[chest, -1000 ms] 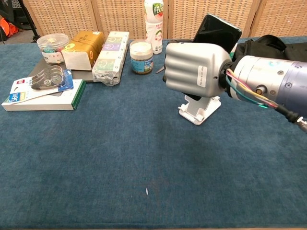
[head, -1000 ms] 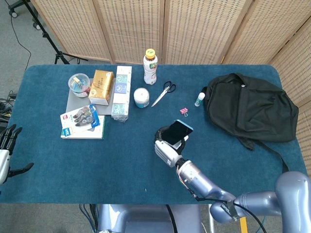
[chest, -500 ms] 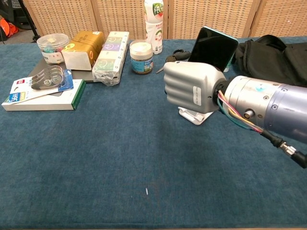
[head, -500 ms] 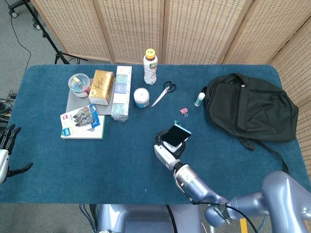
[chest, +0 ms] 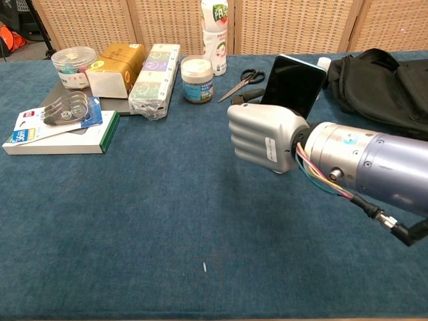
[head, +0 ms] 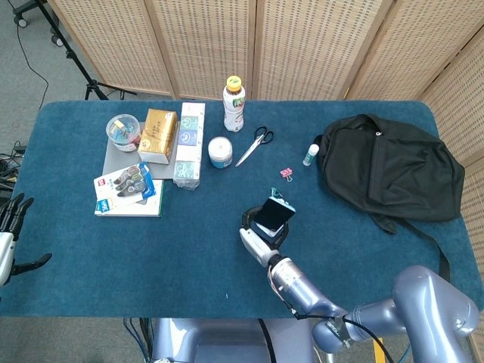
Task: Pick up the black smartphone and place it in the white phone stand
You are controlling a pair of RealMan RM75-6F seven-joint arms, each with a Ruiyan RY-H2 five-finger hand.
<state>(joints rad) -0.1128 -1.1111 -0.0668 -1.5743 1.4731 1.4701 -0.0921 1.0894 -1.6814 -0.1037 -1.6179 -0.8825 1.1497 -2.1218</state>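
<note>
Stand unseen behind right hand (chest: 264,137) (phone's (chest: 293,85) foot too)

Right hand (chest: 262,139) half closed—left hand (head: 9,234) seemingly open.

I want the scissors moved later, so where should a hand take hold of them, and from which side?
Grip the scissors at the closed blades near the pivot, coming from above: they lie flat on the table, handles toward the back and tips toward the robot, with the jar beside the tips.

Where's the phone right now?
In the head view the phone stands tilted near the table's middle, held in the right robot hand, below the pink clip.
</note>
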